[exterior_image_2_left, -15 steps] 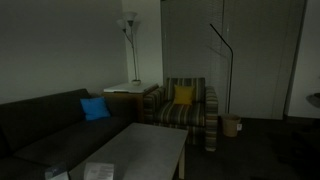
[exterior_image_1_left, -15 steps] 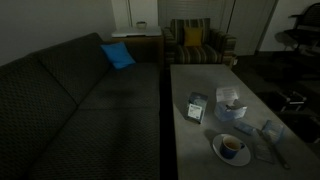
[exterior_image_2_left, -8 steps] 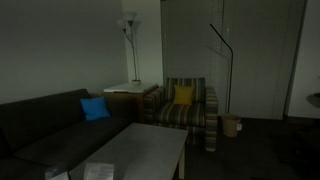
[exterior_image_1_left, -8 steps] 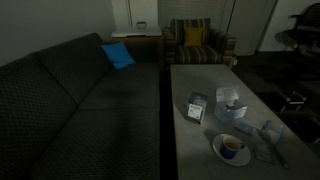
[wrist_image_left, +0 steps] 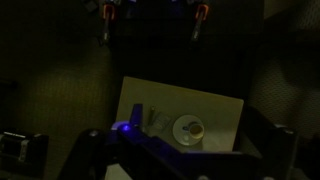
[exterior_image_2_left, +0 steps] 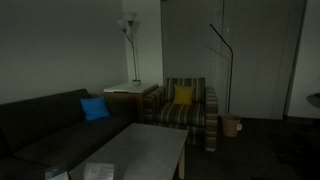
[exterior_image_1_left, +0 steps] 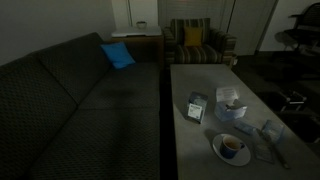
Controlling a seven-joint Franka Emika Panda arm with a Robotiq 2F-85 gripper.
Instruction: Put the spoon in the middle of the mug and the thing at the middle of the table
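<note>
The long pale grey table (exterior_image_1_left: 200,80) stands beside the sofa. On it a small dark upright block with a pale panel (exterior_image_1_left: 196,108) stands near the middle. A mug (exterior_image_1_left: 233,146) sits on a round white plate (exterior_image_1_left: 217,152) near the table's near end. A thin greyish spoon (exterior_image_1_left: 274,150) lies on the table beside the plate. The wrist view looks down from high up on the mug (wrist_image_left: 190,128) and plate. My gripper (wrist_image_left: 185,168) shows only there. Its dark fingers sit far apart at the bottom corners with nothing between them, well above the table.
A white and blue container (exterior_image_1_left: 230,103) stands by the block, and a small blue thing (exterior_image_1_left: 268,130) lies near the table edge. The dark sofa (exterior_image_1_left: 80,100) with a blue cushion (exterior_image_1_left: 118,55) runs along the table. A striped armchair (exterior_image_2_left: 186,108) stands beyond it.
</note>
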